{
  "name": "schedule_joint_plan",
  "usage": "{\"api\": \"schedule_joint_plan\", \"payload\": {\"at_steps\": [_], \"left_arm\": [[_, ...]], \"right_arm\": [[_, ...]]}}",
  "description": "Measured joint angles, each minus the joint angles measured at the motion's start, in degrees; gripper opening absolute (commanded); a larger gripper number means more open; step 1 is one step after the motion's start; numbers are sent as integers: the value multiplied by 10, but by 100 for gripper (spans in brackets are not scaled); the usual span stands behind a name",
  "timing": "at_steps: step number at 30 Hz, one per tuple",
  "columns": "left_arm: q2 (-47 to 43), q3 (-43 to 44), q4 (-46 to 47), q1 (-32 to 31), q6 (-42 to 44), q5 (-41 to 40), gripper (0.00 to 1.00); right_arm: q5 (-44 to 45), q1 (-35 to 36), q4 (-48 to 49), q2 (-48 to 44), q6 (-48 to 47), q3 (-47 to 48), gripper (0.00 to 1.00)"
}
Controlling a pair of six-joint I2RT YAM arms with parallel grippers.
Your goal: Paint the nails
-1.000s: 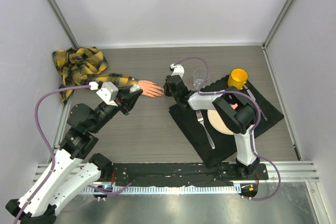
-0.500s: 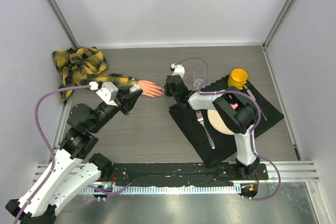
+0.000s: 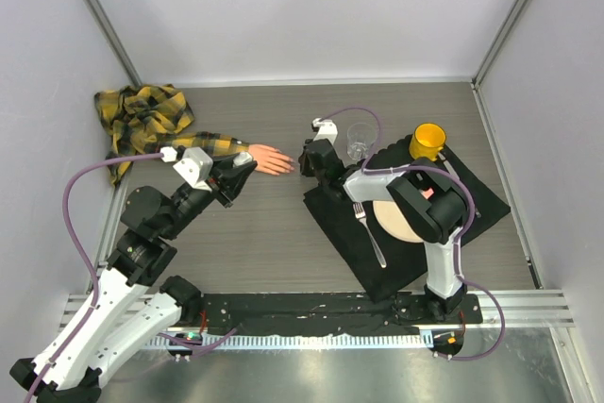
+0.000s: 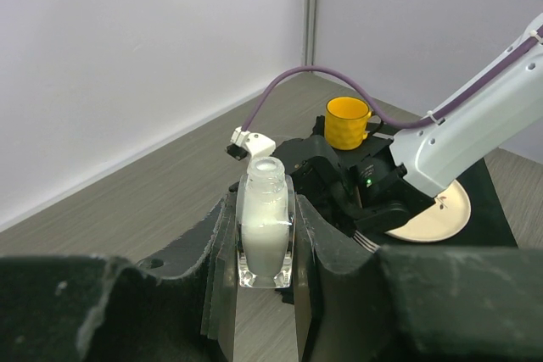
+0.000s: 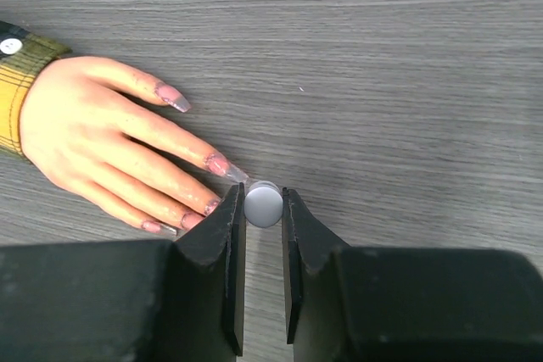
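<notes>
A grey wood-grain tabletop (image 3: 283, 224) lay between pale walls. On it the peach fake hand (image 5: 93, 137) rested flat, emerging from a yellow-black plaid sleeve (image 3: 142, 118), its nails (image 5: 176, 104) pointing toward the right arm. The right tool (image 5: 261, 197) was clamped on a small grey round cap (image 5: 263, 208), just beside the fingertips. The left tool (image 4: 265, 209) gripped an upright open-necked clear bottle (image 4: 265, 247) holding white liquid.
</notes>
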Motion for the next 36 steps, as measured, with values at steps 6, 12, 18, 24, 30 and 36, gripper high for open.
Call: {"api": "schedule_joint_plan", "payload": {"at_steps": [6,12,18,24,30,36], "left_arm": [[2,0,0,0,0,2,0],[1,0,0,0,0,2,0],[1,0,0,0,0,2,0],[1,0,0,0,0,2,0],[1,0,0,0,0,2,0],[1,0,0,0,0,2,0]], "right_arm": [[-8,1,22,-2,-3,-2,0],[-12,4,37,-7,-10,-3,1],[-28,4,37,-1,-9,14,0],[-31,4,36,9,-7,25,0],[-33,4,28,20,-1,36,0],[-29,4,16,19,2,36,0]]}}
